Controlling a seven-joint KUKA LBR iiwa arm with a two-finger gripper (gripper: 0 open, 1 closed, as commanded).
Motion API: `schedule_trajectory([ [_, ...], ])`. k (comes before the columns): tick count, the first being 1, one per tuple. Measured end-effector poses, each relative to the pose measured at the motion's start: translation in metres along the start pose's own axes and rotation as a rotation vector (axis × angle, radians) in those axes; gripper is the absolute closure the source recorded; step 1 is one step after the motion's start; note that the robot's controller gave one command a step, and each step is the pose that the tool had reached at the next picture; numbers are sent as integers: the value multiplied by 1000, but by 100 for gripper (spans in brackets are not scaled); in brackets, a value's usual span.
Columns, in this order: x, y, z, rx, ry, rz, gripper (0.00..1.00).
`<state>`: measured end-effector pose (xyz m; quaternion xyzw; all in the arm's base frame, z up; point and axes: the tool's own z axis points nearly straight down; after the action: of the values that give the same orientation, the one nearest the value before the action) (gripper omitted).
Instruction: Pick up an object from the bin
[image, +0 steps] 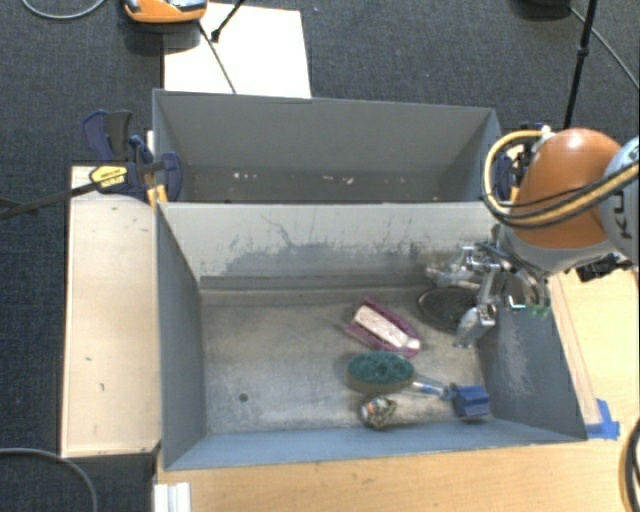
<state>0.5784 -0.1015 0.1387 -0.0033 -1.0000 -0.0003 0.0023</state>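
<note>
One flat dark disc, metal gripper beside it, bristly green brush

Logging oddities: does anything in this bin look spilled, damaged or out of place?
Nothing stands out. A pink-and-white wrapped packet, a green round brush with a blue handle and a small shiny crumpled object lie loose in the grey metal bin.

Pink packet, green-headed brush and shiny wad lie close together.
</note>
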Motion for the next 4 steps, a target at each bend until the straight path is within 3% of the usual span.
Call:
schedule_trajectory([
  [1,-8,-50,67,-3,10,168,0],
  [4,-5,-50,66,-1,4,155,0],
])
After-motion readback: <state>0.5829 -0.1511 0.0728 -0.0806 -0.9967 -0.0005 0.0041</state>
